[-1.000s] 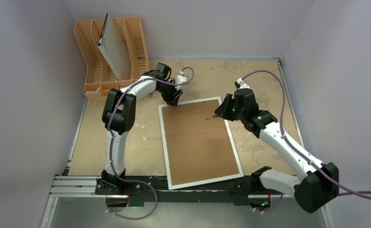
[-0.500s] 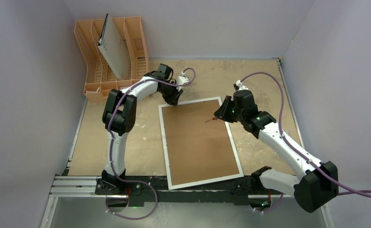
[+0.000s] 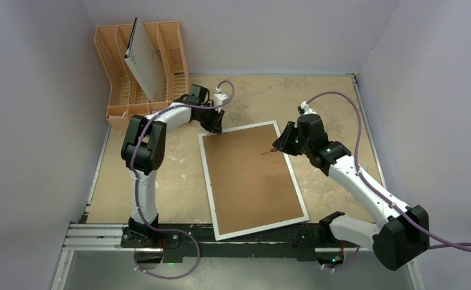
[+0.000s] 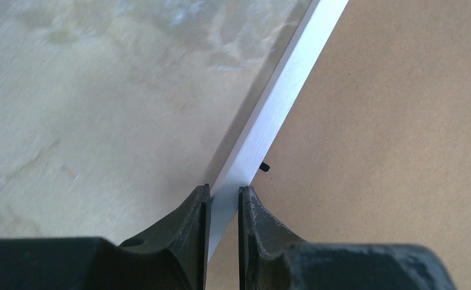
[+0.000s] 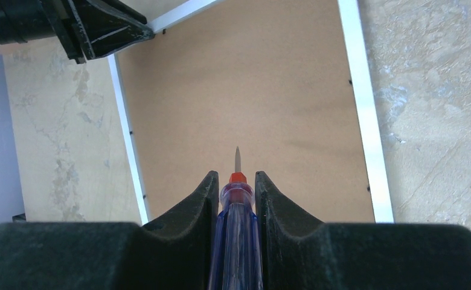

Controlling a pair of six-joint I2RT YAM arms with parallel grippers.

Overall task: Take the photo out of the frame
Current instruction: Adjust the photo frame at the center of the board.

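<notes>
- I see the frame (image 3: 251,181) lying back-up in the middle of the table (image 3: 336,103), skewed a little, with brown fibreboard inside a narrow white border; only its back faces me
- The left gripper (image 4: 223,202) is clenched on the white border at the frame's far left corner, one finger on each side of the strip, with a small black tab (image 4: 265,167) just beside it
- The right gripper (image 5: 236,184) grasps a screwdriver (image 5: 237,241) with a clear blue handle and an orange collar, its tip over the brown back near the far right edge; I cannot tell if it touches
- An orange rack (image 3: 113,78) stands in the far left corner, well apart, with a grey-white holed board (image 3: 145,69) leaning in it
</notes>
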